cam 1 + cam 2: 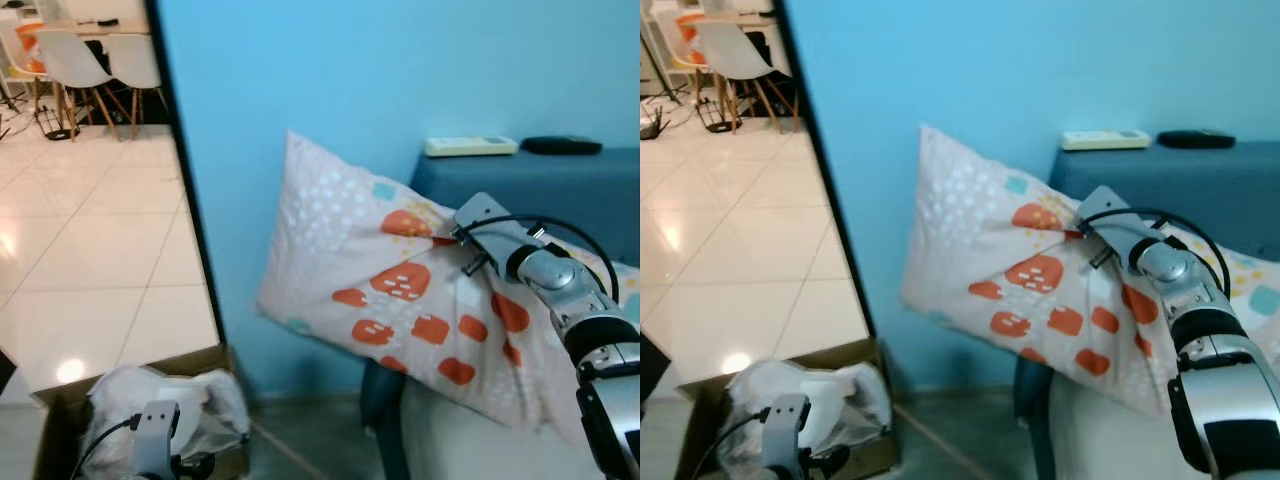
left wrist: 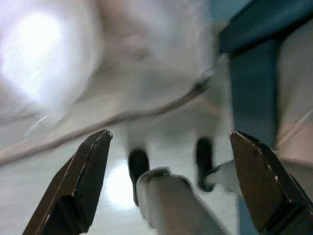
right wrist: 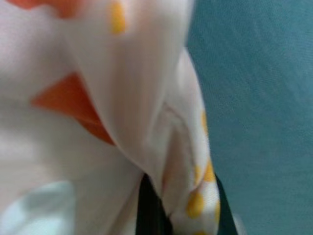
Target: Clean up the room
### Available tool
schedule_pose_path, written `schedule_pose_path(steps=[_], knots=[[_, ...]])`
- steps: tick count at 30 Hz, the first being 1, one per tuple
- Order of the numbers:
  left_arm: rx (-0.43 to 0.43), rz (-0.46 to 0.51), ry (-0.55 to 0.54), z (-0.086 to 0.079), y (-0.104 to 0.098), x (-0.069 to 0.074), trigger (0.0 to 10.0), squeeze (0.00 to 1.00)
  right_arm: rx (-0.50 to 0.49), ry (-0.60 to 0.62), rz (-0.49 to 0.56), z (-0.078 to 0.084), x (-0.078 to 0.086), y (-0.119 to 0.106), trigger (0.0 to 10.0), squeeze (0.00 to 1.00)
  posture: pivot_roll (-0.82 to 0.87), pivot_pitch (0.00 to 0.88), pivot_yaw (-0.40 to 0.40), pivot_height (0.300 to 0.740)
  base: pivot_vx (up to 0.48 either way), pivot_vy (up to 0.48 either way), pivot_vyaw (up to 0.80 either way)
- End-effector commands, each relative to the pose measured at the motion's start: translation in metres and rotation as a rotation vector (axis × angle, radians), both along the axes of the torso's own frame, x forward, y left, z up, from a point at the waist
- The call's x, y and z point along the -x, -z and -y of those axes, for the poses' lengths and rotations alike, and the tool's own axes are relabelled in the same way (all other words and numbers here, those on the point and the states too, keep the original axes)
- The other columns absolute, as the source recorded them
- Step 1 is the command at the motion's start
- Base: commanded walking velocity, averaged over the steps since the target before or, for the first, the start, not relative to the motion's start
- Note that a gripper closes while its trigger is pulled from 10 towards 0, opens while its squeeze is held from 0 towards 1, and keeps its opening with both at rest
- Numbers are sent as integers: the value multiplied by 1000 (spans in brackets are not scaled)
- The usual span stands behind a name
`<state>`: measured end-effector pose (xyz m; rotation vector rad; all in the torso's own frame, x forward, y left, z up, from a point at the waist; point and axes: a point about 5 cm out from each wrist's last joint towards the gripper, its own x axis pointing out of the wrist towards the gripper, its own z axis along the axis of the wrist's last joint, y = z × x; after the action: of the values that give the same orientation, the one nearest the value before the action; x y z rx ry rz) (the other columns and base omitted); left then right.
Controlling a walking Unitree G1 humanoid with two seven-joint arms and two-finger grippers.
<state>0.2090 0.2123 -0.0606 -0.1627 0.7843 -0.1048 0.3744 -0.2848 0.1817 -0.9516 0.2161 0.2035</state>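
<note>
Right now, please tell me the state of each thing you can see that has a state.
Pillow: lifted, held up against the blue wall, pinched at its upper edge.
Right pincer: shut on the pillow fabric.
Left pincer: open, low, holding nothing.
Cardboard box: open on the floor, with a white plastic bag inside.
Remote: lying flat on the blue headboard top.
Black object: lying flat beside the remote; too small to identify.

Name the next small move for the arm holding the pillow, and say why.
Probably carry the pillow right, over the pale bed. The right gripper is shut on a fold of it and the pillow hangs in the air against the blue wall, past the bed's end.
</note>
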Motion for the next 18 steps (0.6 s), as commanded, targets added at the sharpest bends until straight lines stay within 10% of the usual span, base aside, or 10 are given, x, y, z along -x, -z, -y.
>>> schedule_pose_path(steps=[1,18], knots=[[-5,-32,8,-1,4,7,10000,0,92,-17,112,-7,-8,-21,10000,0,-64,0,-43,740,0,0,0],[0,-50,-15,-6,10,20,10000,0,670,56,64,40,2,-52,10000,0,-60,0,-59,740,0,0,0]])
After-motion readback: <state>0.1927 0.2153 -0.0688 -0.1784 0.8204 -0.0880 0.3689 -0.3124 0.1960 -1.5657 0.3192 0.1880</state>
